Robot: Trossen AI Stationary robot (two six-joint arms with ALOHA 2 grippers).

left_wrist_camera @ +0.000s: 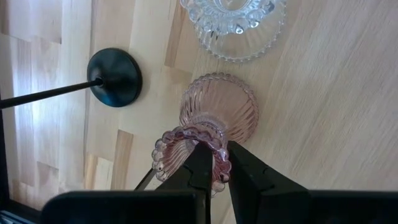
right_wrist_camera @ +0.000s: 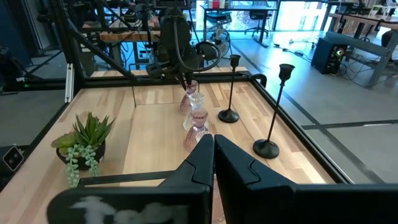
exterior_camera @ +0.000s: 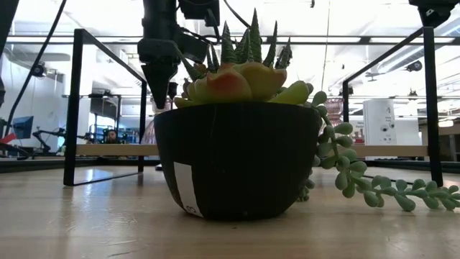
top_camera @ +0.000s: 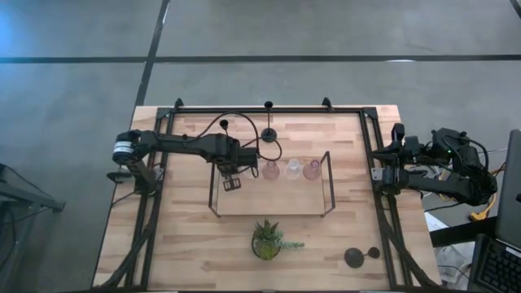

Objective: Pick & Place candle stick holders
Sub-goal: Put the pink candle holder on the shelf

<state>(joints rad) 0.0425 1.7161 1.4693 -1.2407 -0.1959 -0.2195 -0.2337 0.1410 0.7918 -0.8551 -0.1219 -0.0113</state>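
My left gripper (top_camera: 242,163) is over the left end of the wire-framed wooden tray (top_camera: 273,203), shut on a small pink ribbed glass holder (left_wrist_camera: 217,118). A clear (top_camera: 292,169) and another pink holder (top_camera: 312,169) stand in a row on the tray to its right. One black thin-stemmed holder (top_camera: 269,134) stands on its round base just behind the tray. Another black holder (top_camera: 356,258) stands on the table at the near right. My right gripper (right_wrist_camera: 212,152) is shut and empty at the table's right edge. My left gripper pinches the pink holder's beaded top rim (left_wrist_camera: 219,157) between its two fingers, one finger (left_wrist_camera: 200,165) over the cup's opening and the other (left_wrist_camera: 245,171) outside the wall. The fingers come from above, pointing down. The holder looks tilted. Whether its ribbed foot (left_wrist_camera: 227,106) rests on the tray, I cannot tell.
A small green potted plant (top_camera: 267,240) stands near the table's front edge and fills the low view (exterior_camera: 237,158). A black frame (top_camera: 244,110) runs round the table's sides. A clear beaded holder (left_wrist_camera: 233,22) stands close beyond the held one.
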